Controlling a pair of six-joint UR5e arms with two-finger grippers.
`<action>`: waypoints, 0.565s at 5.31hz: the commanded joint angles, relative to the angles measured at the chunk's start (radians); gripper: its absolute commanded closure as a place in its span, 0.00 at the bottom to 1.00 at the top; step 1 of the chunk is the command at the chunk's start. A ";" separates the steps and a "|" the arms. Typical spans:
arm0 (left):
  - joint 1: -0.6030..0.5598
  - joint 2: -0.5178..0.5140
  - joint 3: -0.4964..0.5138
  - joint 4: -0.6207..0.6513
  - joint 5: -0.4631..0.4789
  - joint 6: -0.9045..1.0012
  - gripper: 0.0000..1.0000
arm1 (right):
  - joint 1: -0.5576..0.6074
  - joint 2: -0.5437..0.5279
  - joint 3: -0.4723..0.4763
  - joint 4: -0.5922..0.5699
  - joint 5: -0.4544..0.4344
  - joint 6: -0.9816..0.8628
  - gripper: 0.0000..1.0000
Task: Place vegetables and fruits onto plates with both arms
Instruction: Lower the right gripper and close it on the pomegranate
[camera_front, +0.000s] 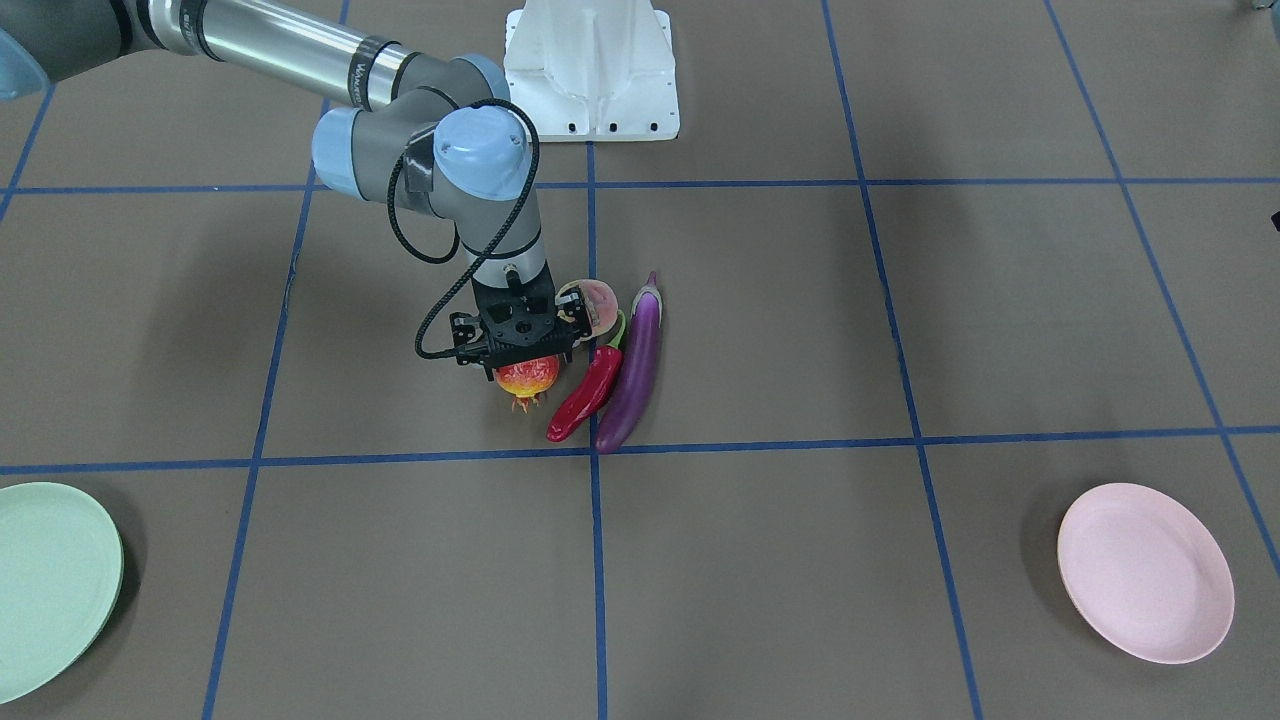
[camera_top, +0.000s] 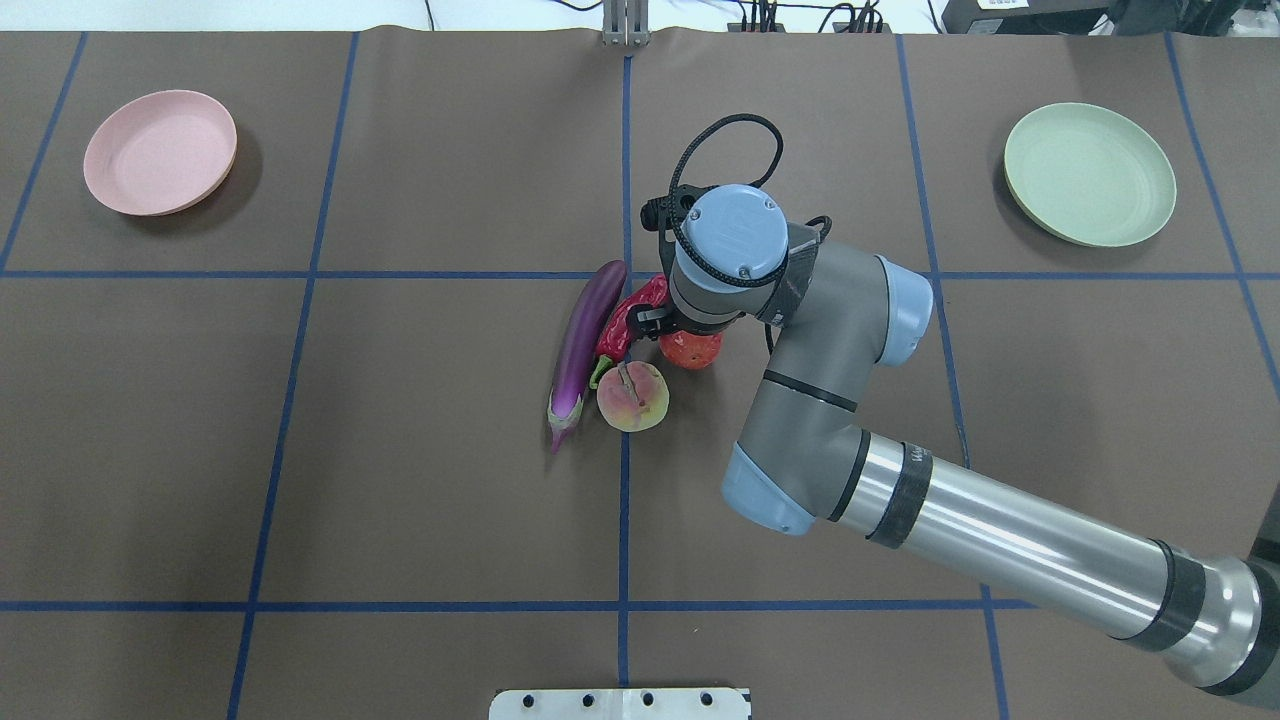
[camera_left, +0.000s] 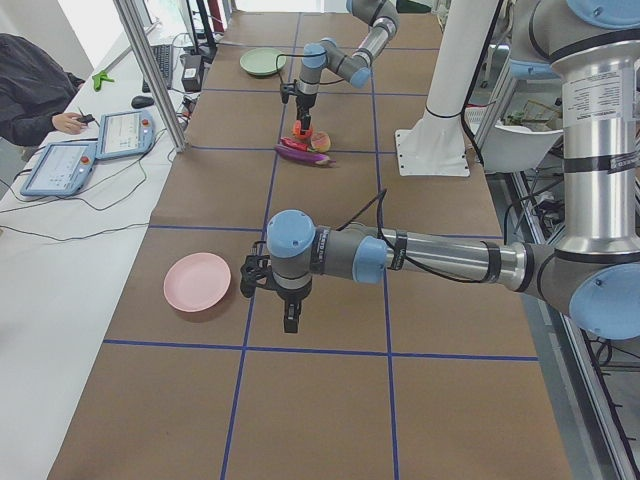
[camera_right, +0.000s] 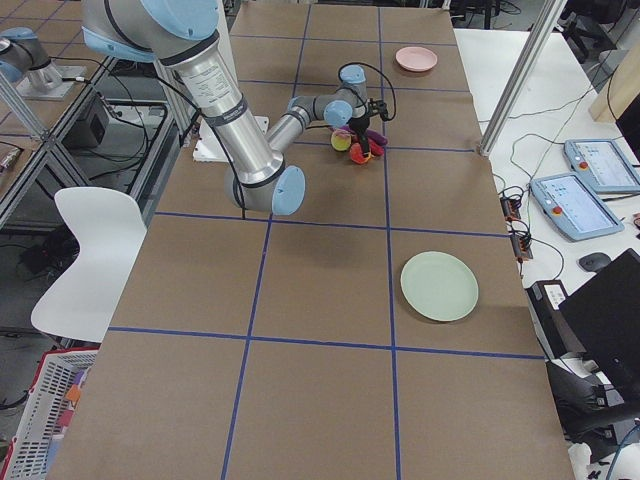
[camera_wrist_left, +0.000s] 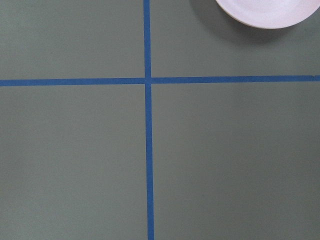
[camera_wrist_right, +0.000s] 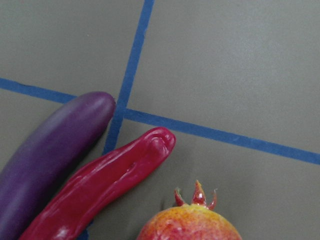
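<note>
The four pieces lie bunched at the table's middle. The purple eggplant (camera_front: 637, 370) lies beside the red chili pepper (camera_front: 590, 395), and the peach (camera_top: 633, 396) sits at their stem ends. My right gripper (camera_front: 525, 362) is lowered straight over the pomegranate (camera_front: 528, 382), whose crown shows close in the right wrist view (camera_wrist_right: 196, 196). I cannot tell if its fingers grip. The left gripper (camera_left: 290, 322) hovers near the pink plate (camera_left: 198, 281), open or shut I cannot tell. The mint green plate (camera_top: 1090, 175) stands bare on the right arm's side.
The white base pedestal (camera_front: 590, 70) stands at the robot's edge of the table. Blue tape lines (camera_wrist_left: 147, 120) grid the brown surface. A person sits with tablets (camera_left: 60, 165) at a side bench. A white chair (camera_right: 85, 250) stands off the table.
</note>
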 joint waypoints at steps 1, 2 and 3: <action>0.000 0.000 -0.001 0.000 -0.001 0.000 0.00 | -0.003 -0.008 -0.003 -0.005 0.000 -0.018 0.00; 0.000 0.000 -0.001 0.000 -0.001 0.000 0.00 | -0.007 -0.013 -0.003 -0.005 -0.002 -0.019 0.01; 0.000 0.000 -0.001 0.000 -0.001 0.000 0.00 | -0.015 -0.013 -0.004 -0.003 -0.002 -0.017 0.18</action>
